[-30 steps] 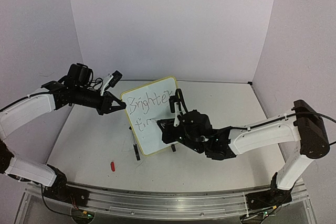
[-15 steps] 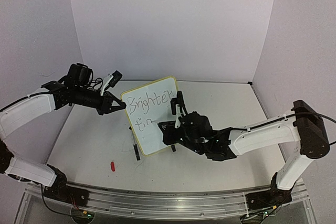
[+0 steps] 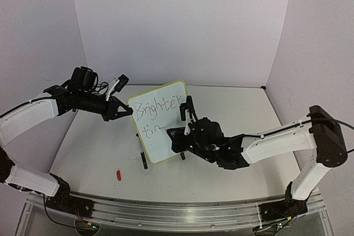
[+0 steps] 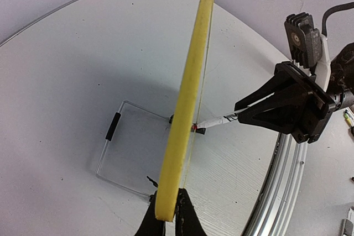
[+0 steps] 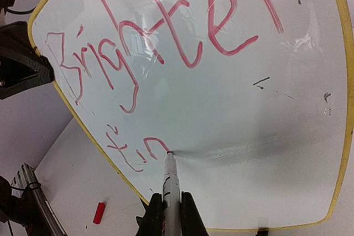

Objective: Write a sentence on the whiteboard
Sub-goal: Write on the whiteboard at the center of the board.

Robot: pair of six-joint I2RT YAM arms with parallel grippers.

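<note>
The small yellow-rimmed white whiteboard (image 3: pixel 161 146) stands between my grippers, its red handwritten sentence (image 5: pixel 166 31) unfinished. My left gripper (image 4: pixel 165 220) pinches its left edge. My right gripper (image 5: pixel 166 214), facing it, clenches a thin white marker (image 5: pixel 170 181), tip touching. I reckon overpressing could skid the board and smear letters.

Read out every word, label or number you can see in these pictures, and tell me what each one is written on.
"Brighter": red handwriting, top line of the sentence on the whiteboard.
"tin": second line, unfinished, with the marker tip at its last stroke.
Small dark specks near the whiteboard's right edge: too small to read.
Nothing else is readable.
</note>
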